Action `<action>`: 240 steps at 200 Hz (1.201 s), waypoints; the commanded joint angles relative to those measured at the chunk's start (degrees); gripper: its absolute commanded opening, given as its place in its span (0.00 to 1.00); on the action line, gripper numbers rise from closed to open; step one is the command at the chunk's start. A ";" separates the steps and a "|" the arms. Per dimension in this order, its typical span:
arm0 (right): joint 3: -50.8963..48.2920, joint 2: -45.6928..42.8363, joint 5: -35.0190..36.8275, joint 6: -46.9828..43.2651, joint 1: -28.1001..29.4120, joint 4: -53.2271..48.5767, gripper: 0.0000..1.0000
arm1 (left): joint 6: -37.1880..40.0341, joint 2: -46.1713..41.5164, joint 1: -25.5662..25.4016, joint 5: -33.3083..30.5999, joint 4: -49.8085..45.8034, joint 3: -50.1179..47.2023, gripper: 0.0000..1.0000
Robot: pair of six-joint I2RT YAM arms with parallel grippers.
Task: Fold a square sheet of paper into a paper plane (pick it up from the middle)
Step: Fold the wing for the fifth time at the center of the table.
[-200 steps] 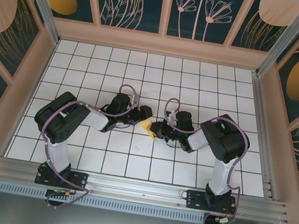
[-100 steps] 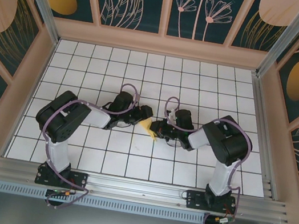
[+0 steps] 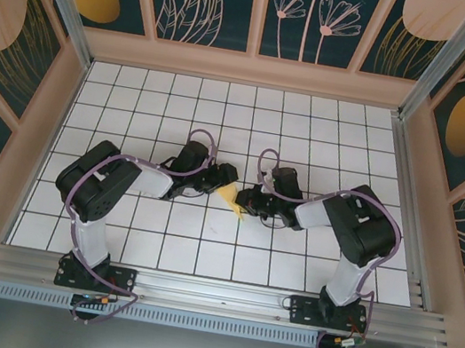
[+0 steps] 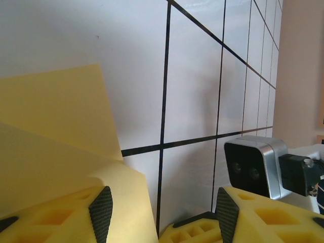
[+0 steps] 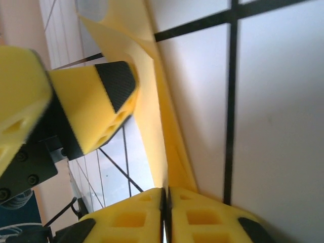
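The pale-yellow sheet of paper (image 3: 229, 193), partly folded, stands off the tiles between both grippers at the table's middle. My right gripper (image 5: 166, 197) is shut on its lower edge, and the folded layers (image 5: 152, 116) rise away from the closed fingers. From above, the right gripper (image 3: 246, 202) sits just right of the paper. My left gripper (image 4: 164, 215) is open, its fingers wide apart. A flap of the paper (image 4: 55, 131) lies beside its left pad (image 4: 101, 211). The left gripper (image 3: 225, 175) hovers at the paper's upper left.
The white grid table (image 3: 223, 127) is boxed in by patterned walls and a metal rail (image 3: 211, 295) at the near edge. The right wrist's camera (image 4: 253, 164) shows close to my left fingers. Both left fingers show in the right wrist view.
The right arm's elbow has swung out to the right while its gripper keeps hold of the paper. The left gripper has edged slightly away from the near edge.
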 commanded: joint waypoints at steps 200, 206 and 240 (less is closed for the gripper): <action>7.49 -2.20 14.71 -12.92 3.79 -34.30 0.14 | 2.92 1.26 0.62 -4.77 -11.45 -0.02 0.59; 7.51 -1.82 16.20 -13.00 4.04 -35.32 0.13 | 2.87 1.32 0.60 -4.73 -11.45 -0.03 0.59; 7.99 -1.20 19.84 -12.99 5.77 -37.00 0.12 | 3.08 1.38 0.60 -4.72 -11.99 0.19 0.59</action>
